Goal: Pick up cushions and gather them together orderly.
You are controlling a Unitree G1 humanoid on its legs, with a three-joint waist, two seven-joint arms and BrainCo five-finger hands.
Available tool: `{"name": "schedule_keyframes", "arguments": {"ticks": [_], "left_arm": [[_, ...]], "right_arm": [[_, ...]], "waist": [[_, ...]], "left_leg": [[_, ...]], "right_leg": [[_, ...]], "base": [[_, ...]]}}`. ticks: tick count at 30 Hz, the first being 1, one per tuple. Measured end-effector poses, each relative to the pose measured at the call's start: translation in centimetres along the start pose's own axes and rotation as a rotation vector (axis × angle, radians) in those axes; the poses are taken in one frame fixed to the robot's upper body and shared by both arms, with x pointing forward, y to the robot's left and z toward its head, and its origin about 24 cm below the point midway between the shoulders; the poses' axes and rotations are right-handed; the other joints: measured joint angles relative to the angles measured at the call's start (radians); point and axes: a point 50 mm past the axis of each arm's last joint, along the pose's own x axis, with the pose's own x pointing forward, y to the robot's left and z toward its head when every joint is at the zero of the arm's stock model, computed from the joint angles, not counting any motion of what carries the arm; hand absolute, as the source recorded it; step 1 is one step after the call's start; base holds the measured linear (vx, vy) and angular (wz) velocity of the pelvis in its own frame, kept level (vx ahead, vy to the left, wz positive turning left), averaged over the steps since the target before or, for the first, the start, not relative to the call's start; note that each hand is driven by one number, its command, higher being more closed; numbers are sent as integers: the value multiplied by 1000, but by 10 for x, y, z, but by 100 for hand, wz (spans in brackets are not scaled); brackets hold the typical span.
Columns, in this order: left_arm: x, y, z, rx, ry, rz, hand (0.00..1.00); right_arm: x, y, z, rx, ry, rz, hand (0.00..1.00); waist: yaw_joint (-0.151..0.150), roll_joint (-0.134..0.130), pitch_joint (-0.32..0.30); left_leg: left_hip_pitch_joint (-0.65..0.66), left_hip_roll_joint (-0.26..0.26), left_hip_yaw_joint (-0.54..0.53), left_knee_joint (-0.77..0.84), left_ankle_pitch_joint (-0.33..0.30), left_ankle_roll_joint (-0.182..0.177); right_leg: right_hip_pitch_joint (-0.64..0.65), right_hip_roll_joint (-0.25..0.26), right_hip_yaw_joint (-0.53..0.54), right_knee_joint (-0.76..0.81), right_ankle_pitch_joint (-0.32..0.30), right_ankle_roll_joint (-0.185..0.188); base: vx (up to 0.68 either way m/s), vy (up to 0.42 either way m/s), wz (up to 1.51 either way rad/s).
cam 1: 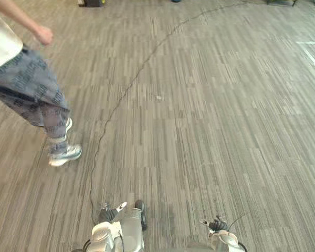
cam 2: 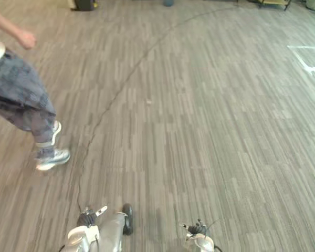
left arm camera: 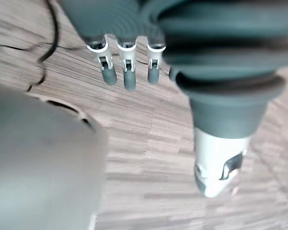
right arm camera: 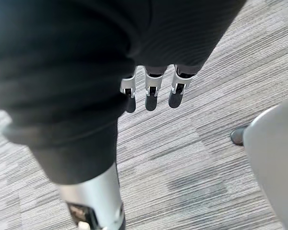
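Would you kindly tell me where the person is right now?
The person is at the left edge of both eye views, mid-stride on the carpet, opposite the white floor marking.

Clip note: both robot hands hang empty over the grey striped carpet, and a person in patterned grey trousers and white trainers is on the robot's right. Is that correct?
Not quite. The person in patterned grey trousers and white trainers is on the robot's left, as the left eye view shows. The left hand and right hand do hang empty over the grey striped carpet.
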Motion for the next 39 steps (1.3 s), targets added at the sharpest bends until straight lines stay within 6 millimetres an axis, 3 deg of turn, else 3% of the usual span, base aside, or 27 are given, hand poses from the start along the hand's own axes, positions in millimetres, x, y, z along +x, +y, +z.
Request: {"name": "schedule_keyframes", "arguments": {"ticks": [1, 2, 3, 5, 7, 8, 10, 12, 13, 14, 15, 16, 18, 19, 21, 23, 26, 28, 30, 31, 32, 33, 34, 35, 36, 37, 39], "left_arm": [[0, 1, 0, 10, 3, -1, 0], [1, 2, -4, 36, 28, -5, 0], [0, 1, -10, 49, 62, -7, 0], [-1, -1, -11, 61, 67, -15, 0], [0, -4, -10, 69, 66, -23, 0], [-1, -5, -14, 76, 82, -27, 0], [-1, -5, -15, 79, 88, -30, 0], [-2, -5, -19, 97, 102, -34, 0], [-3, -6, -25, 108, 125, -36, 0], [-3, -6, -25, 110, 126, -38, 0], [-3, -9, -26, 113, 131, -45, 0], [-2, -15, -23, 130, 122, -65, 0], [-3, -14, -26, 99, 130, -55, 0], [-3, -17, -24, 78, 120, -55, 0], [-1, -14, -14, 55, 75, -42, 0], [-2, -7, -10, 54, 48, -27, 0], [-2, -9, -2, 23, 3, -28, 0], [-2, -11, 0, -6, -17, -29, 0], [-4, -13, -3, -23, -7, -29, 0], [-4, -13, -2, -37, -8, -27, 0], [-2, -8, 0, -34, -20, -16, 0], [-2, -5, 2, -33, -27, -7, 0], [-2, -5, 2, -35, -27, -6, 0], [-2, -3, 1, -33, -21, 3, 0], [-2, -2, -1, -29, -11, 13, 0], [-1, -2, -5, -24, 7, 17, 0], [-2, -1, -10, -20, 38, 20, 0]], "right_arm": [[0, 0, 1, 0, -6, 4, 0], [1, 0, 5, -2, -26, 9, 0], [2, -5, 9, -16, -40, 4, 0], [2, -7, 14, -30, -63, 4, 0], [2, -4, 21, -33, -96, 13, 0], [3, -3, 26, -42, -111, 19, 0], [4, -1, 33, -50, -126, 28, 0], [6, 1, 38, -55, -135, 38, 0], [6, -1, 40, -63, -139, 38, 0], [6, -2, 41, -65, -140, 38, 0], [7, -5, 47, -71, -157, 36, 0], [7, -6, 50, -65, -170, 34, 0], [7, -6, 50, -90, -173, 38, 0], [7, -5, 47, -98, -160, 35, 0], [5, -1, 40, -105, -144, 42, 0], [4, 3, 34, -120, -128, 56, 0], [4, 3, 32, -118, -123, 55, 0], [3, 1, 27, -116, -106, 48, 0], [4, -1, 23, -117, -92, 40, 0], [4, -2, 21, -118, -84, 39, 0], [3, 3, 14, -109, -57, 45, 0], [1, 8, 12, -98, -60, 55, 0], [1, 7, 12, -95, -61, 52, 0], [0, 5, 7, -90, -49, 47, 0], [-1, 5, 7, -89, -50, 49, 0], [0, 6, 12, -92, -74, 57, 0], [0, 5, 18, -101, -102, 56, 0]], "waist": [[-3, -2, -1], [-14, 3, 3], [-27, 12, 9], [-35, 29, 15], [-48, 29, 17], [-58, 29, 17], [-69, 40, 23], [-79, 47, 27], [-86, 60, 29], [-86, 64, 26], [-82, 94, 19], [-85, 118, 32], [-82, 151, 47], [-78, 152, 53], [-61, 127, 70], [-55, 98, 65], [-26, 100, 58], [-8, 92, 58], [-8, 95, 51], [-1, 92, 49], [3, 59, 34], [-3, 38, 22], [-2, 36, 21], [-1, 24, 13], [0, 19, 10], [-3, 24, 13], [-10, 32, 18]], "left_leg": [[18, -3, 9, -2, -13, 3], [80, -6, 26, -9, -46, 3], [181, -5, 43, -49, -63, 1], [309, 6, 71, -146, -63, 0], [391, 20, 103, -217, -76, -23], [452, 24, 144, -272, -75, -35], [519, 30, 202, -347, -69, -55], [597, 28, 237, -414, -66, -100], [643, 39, 233, -424, -61, -132], [645, 46, 233, -422, -57, -141], [635, 86, 221, -362, -33, -184], [584, 150, 172, -170, 13, -210], [437, 260, 72, 248, 200, -137], [343, 301, 44, 495, 179, -128], [237, 285, 13, 650, 110, -113], [124, 244, 8, 601, 60, -86], [-30, 171, -22, 327, 14, -61], [-61, 97, -86, 80, 29, -77], [-59, 39, -177, -269, 153, -124], [-52, 41, -183, -270, 243, -130], [-59, 17, -164, -208, 253, -98], [-80, 14, -142, -108, 156, -75], [-79, 16, -134, -76, 138, -62], [-51, 16, -84, -11, 67, -34], [-21, 13, -54, 15, 26, -19], [52, 13, -11, 22, -40, -5], [153, 13, 26, -7, -88, -2]], "right_leg": [[-40, -11, 7, 94, 34, 28], [-149, -32, -4, 332, 85, 75], [-237, -63, -85, 498, 51, 19], [-328, -71, -210, 513, -4, -30], [-416, -70, -319, 419, -34, -44], [-462, -70, -409, 280, -37, -55], [-482, -52, -541, 44, 9, -87], [-499, -10, -652, -227, 123, -124], [-490, 32, -651, -273, 269, -250], [-490, 36, -650, -262, 275, -272], [-506, 54, -648, -191, 200, -298], [-487, 89, -638, -144, 139, -298], [-398, 164, -602, -173, 86, -298], [-323, 213, -557, -207, 61, -297], [-191, 241, -479, -256, 21, -290], [-98, 252, -391, -322, -8, -283], [11, 245, -244, -369, -28, -233], [58, 211, -167, -383, -61, -195], [119, 179, -71, -414, -107, -144], [139, 168, -34, -418, -125, -125], [151, 132, 12, -414, -130, -117], [121, 107, 45, -353, -98, -121], [115, 97, 56, -324, -91, -111], [96, 74, 75, -205, -82, -82], [56, 59, 86, -82, -62, -47], [-52, 32, 81, 178, -5, 39], [-157, 1, 1, 371, -19, 24]], "base": [[667, 250, -58], [532, 153, -55], [526, 124, -56], [488, 58, -51], [465, 13, -43], [467, -21, -53], [462, -25, -47], [700, -101, -33], [660, -135, -29], [678, -161, -38], [651, -217, -45], [778, -262, -65], [684, -188, -81], [597, -94, -86], [510, -49, -95], [493, -2, -120], [540, 124, -138], [520, 229, -128], [631, 381, -121], [815, 504, -143], [807, 482, -119], [677, 393, -89], [770, 445, -70], [507, 290, -57], [836, 461, -97], [562, 288, -93], [516, 228, -95]]}}
